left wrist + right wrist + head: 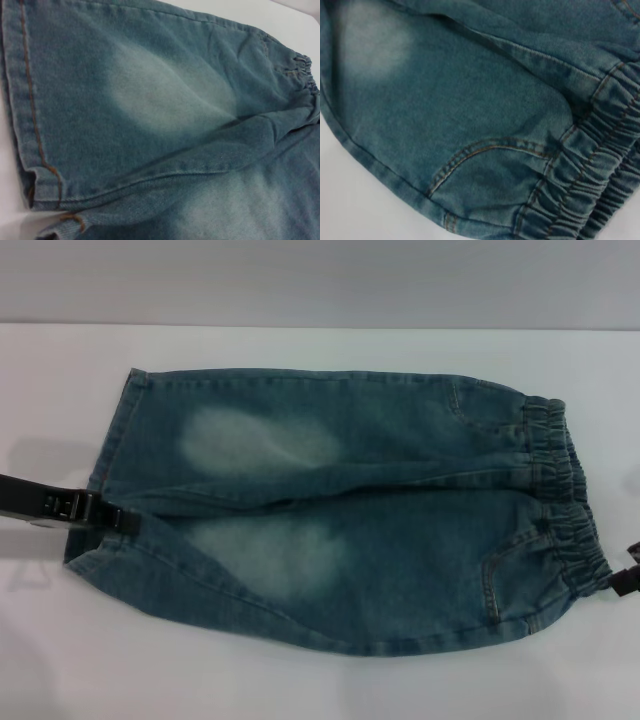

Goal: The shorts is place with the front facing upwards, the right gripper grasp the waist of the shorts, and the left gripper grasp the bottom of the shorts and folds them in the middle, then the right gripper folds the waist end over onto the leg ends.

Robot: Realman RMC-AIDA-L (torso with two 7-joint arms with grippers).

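The shorts (340,510) lie flat, front up, across the white table (300,685), near leg closest to me. The left gripper (118,518) sits at the bottom of the shorts (100,480); the right gripper (625,583) is beside the waist (565,500). The right is open; the left is closed on the denim, but I cannot tell on how many layers. A one-layer pinch would likely skew the fold.

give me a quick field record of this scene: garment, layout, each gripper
garment: shorts, blue-green denim, faded patches, lying flat, not yet folded
waist: toward the robot's right
leg ends: toward the robot's left
left gripper: at the leg ends, near the gap between the legs
right gripper: at the near waist corner, mostly out of frame
surface: white table
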